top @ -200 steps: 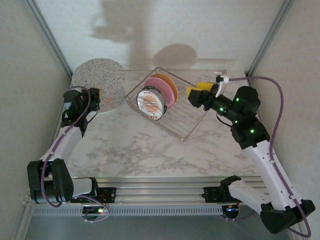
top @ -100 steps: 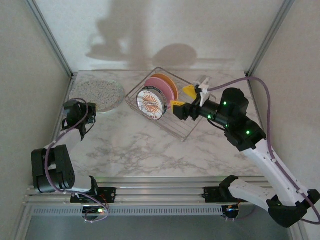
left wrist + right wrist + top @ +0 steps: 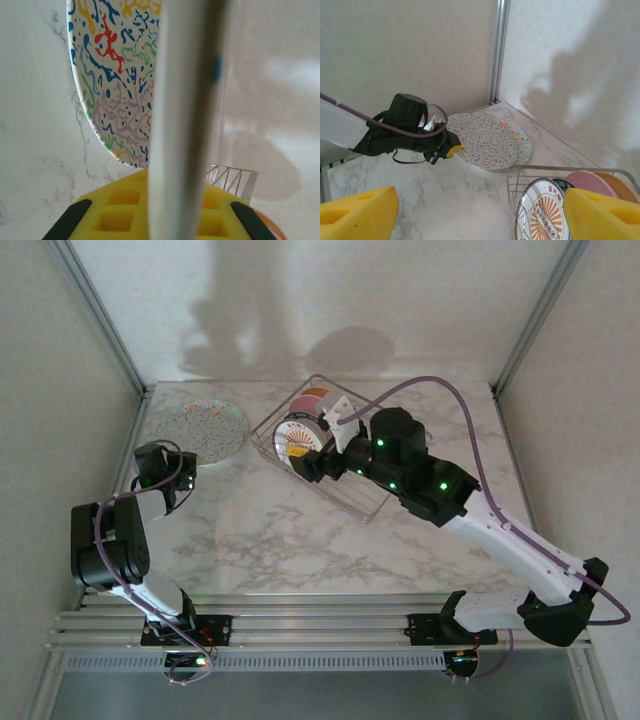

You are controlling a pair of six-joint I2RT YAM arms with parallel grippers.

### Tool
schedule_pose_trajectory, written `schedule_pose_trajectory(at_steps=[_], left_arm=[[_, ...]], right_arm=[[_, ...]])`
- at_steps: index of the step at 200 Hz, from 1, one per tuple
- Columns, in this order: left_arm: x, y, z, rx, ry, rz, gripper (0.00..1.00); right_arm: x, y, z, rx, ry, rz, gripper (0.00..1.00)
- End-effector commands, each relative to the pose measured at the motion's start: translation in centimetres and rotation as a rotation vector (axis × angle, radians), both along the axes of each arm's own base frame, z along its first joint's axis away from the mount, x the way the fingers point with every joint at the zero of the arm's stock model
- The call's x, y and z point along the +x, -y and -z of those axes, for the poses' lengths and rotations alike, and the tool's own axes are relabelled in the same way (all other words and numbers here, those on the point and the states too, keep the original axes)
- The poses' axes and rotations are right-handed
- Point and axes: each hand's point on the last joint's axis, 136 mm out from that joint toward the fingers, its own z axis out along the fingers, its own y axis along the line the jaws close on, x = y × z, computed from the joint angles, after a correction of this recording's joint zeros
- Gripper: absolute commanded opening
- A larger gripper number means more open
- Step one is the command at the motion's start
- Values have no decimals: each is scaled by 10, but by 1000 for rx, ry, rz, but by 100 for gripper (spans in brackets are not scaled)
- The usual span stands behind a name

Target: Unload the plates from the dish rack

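Observation:
A large speckled plate [image 3: 197,424] lies almost flat at the table's back left. My left gripper [image 3: 186,471] is shut on its near rim. In the left wrist view that rim [image 3: 186,125] runs edge-on between the yellow pads [image 3: 117,212], beside the squiggle-patterned face of the same plate [image 3: 112,80]. The dish rack [image 3: 372,488] holds the sunburst plate [image 3: 297,439] at the front, with pink [image 3: 303,402] and orange [image 3: 318,393] plates behind it. My right gripper [image 3: 313,462] hangs open over the rack's front. Its pads [image 3: 357,215] stand wide apart above the sunburst plate [image 3: 542,212].
White walls with metal corner posts [image 3: 100,315] close in the left, back and right. The rack's wire rim [image 3: 560,168] passes well below my right gripper. A dark-rimmed plate [image 3: 563,184] peeks out behind the sunburst one. Marble tabletop [image 3: 270,530] stretches in front.
My left gripper has lowered the speckled plate from a raised tilt down to nearly flat. My right arm has swung left over the rack, its jaws opening wider.

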Motion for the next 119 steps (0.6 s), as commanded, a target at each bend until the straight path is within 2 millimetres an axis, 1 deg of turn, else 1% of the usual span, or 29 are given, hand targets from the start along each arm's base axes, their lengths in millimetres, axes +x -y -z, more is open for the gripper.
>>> schedule_pose_trajectory(at_steps=[1,33,119], left_arm=[[27,-6,-41,55,164,36,0],[33,-6,-32,43,154,45,0],[43,-2,-9,22,99,90,0]], right_arm=[[13,-1,-23,98,-30,85,87],[18,-10,-18,99,-74,90,87],[17,-11,-13,96,-79,82,87]])
